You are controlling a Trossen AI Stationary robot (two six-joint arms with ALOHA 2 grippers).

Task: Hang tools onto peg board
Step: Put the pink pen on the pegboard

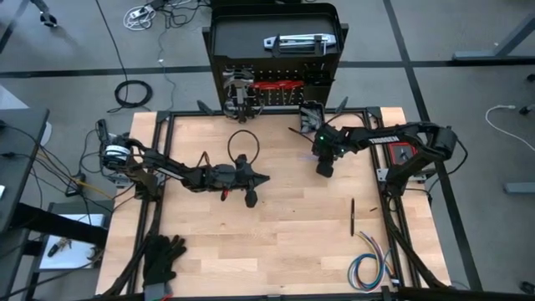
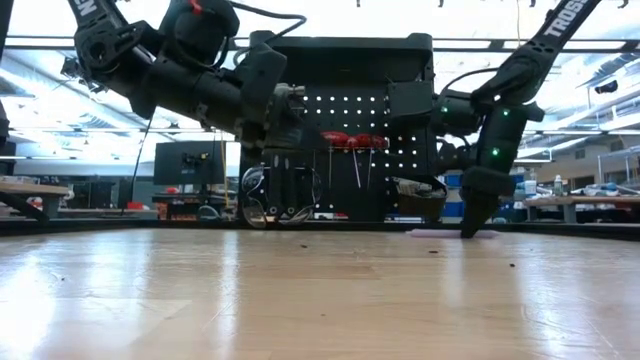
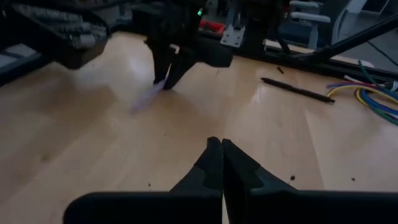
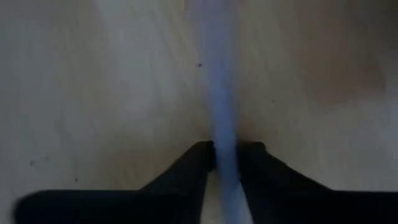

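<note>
Our right gripper (image 4: 225,152) is down at the table (image 1: 276,251), near the far right part just in front of the peg board (image 1: 276,50), its jaws narrowed around a flat pale purple strip (image 4: 221,93) lying on the wood. The strip runs between the fingers, which look to be touching its edges; we judge the grip is forming, not yet proven. It seems thin, stiff, smooth plastic, light but slippery and hard to pry up, so we would pinch its long edges near the middle. Our left gripper (image 3: 222,152) hovers mid-table, jaws fully closed, empty.
</note>
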